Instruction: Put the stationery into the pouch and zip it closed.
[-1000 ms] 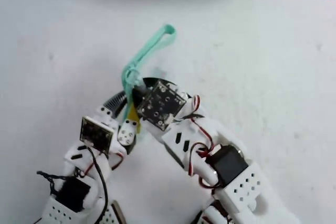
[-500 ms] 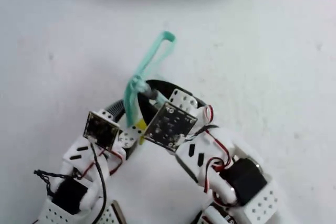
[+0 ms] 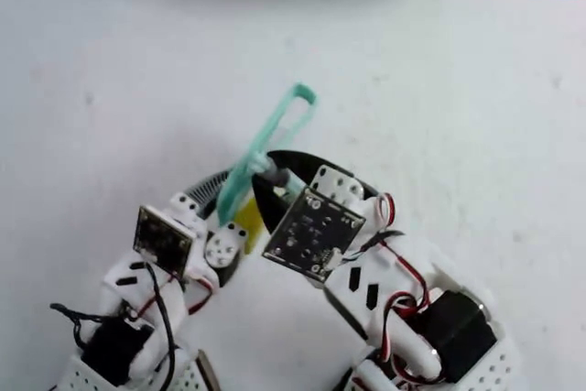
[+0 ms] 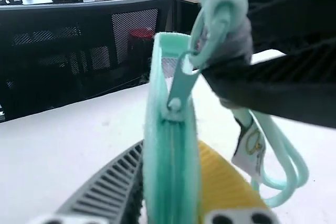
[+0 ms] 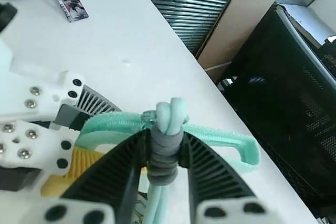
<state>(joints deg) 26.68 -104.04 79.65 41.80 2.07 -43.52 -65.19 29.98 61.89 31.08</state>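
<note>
My right gripper point(image 5: 166, 136), clamped on the pull point(image 5: 170, 113), has drawn back toward the high view's lower right. My left gripper point(image 4: 168, 192) pinches the pouch point(image 3: 240, 185) at its near end, so the zip is probably closing.

The pouch point(image 4: 167, 182) is mint-green fabric. It stands on edge, zip uppermost, near the middle of the surface, toward the arms' edge. The metal zip pull point(image 4: 181, 85) sits partway along, tilted upward. A mint cord loop point(image 3: 303, 93) with a grey sleeve point(image 5: 164, 153) hangs from my right gripper.
</note>
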